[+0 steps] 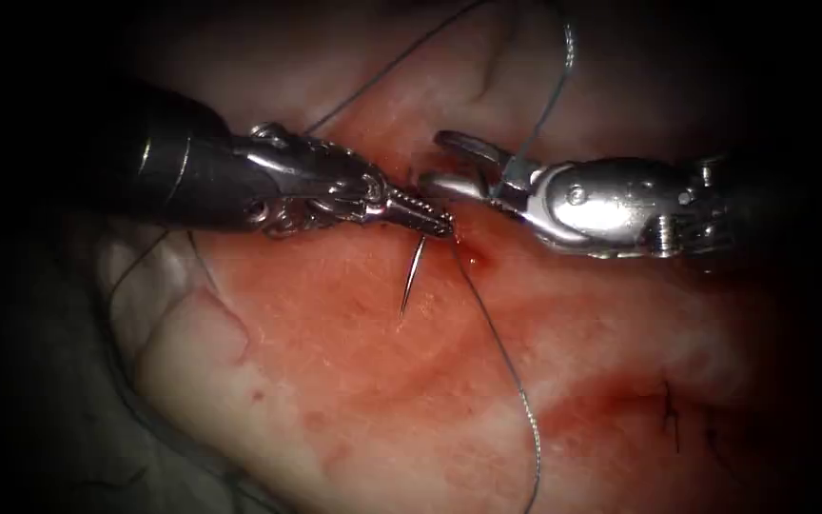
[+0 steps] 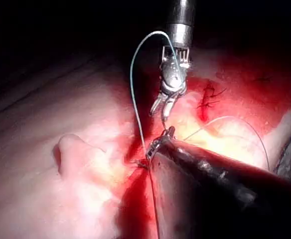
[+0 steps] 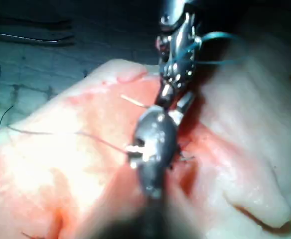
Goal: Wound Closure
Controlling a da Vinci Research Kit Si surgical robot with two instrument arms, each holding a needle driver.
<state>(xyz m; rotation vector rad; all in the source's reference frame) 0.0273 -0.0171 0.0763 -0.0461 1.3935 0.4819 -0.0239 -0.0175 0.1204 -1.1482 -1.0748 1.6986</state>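
Gripping curved steel needle [image 1: 413, 276], left gripper [image 1: 438, 225] over glistening tissue [image 1: 335, 381]

Dim endoscope view, dark vignette ringing the lit tissue [image 1: 354, 381]; glare glints on the right gripper [image 1: 449, 162]. Around the tissue, both wrist views fall into shadow.

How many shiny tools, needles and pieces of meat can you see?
Tools: 2, the left tool holding the needle, the right tool open.
Needles: 1, the needle hanging over the tissue.
Tissue: 1, the tissue.
Total: 4.
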